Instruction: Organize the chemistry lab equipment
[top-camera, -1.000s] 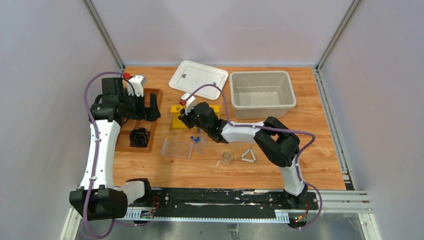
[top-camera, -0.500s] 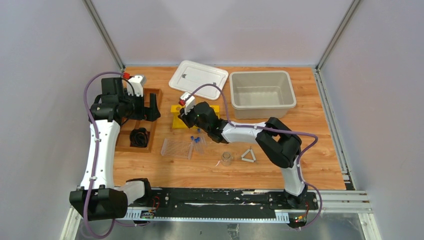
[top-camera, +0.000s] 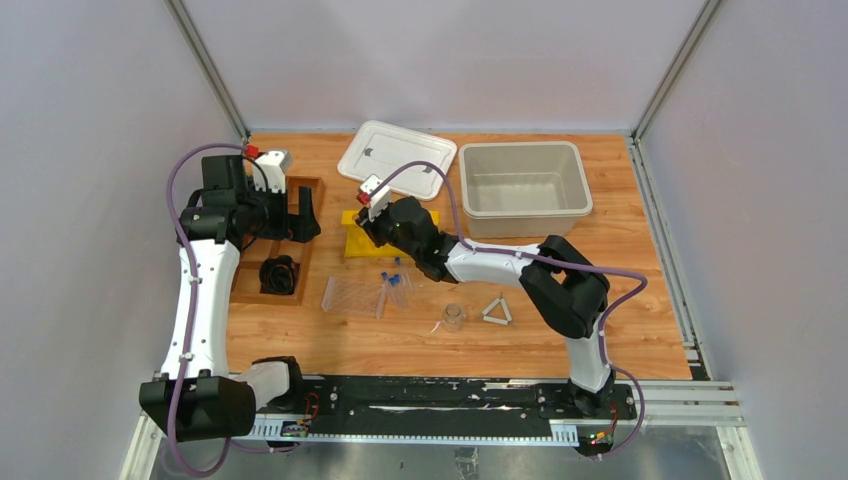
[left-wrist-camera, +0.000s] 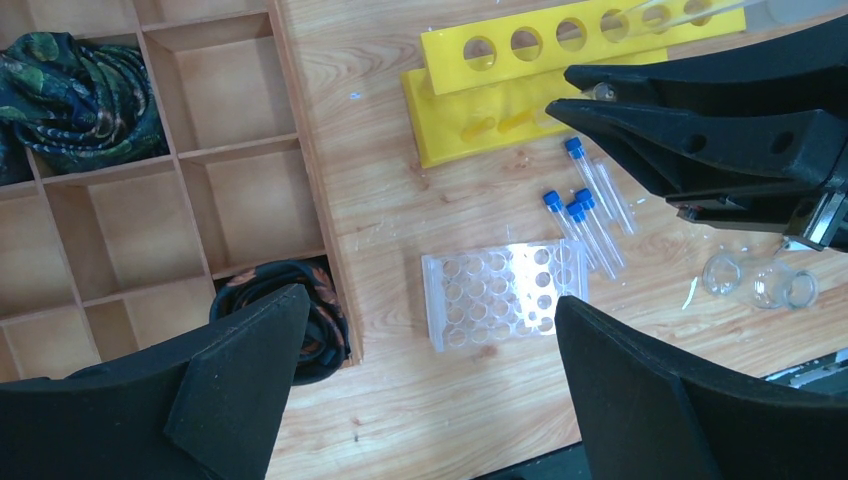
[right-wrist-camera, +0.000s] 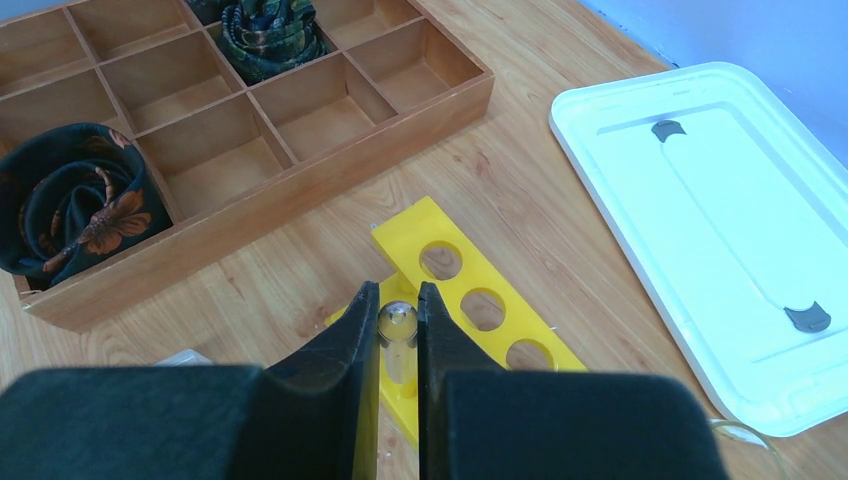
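My right gripper (right-wrist-camera: 397, 296) is shut on a clear tube (right-wrist-camera: 397, 326), held over the near end of a yellow rack (right-wrist-camera: 462, 287) with round holes. From above, the right gripper (top-camera: 374, 234) sits over that yellow rack (top-camera: 352, 246). Four blue-capped tubes (left-wrist-camera: 590, 225) lie loose beside the clear plastic rack (left-wrist-camera: 500, 295). A small glass beaker (top-camera: 453, 317) and a white triangle (top-camera: 497, 311) lie nearer the arm bases. My left gripper (top-camera: 305, 220) hangs open and empty above the edge of the wooden divided tray (top-camera: 301, 184).
The wooden tray (left-wrist-camera: 310, 190) holds rolled dark patterned cloths (left-wrist-camera: 80, 85) in some compartments. A white lid (top-camera: 395, 155) and a beige bin (top-camera: 520, 208) stand at the back. The right gripper's fingers (left-wrist-camera: 640, 120) reach across the left wrist view.
My right gripper has shifted slightly toward the back over the yellow rack, still holding the tube. The left arm has not moved.
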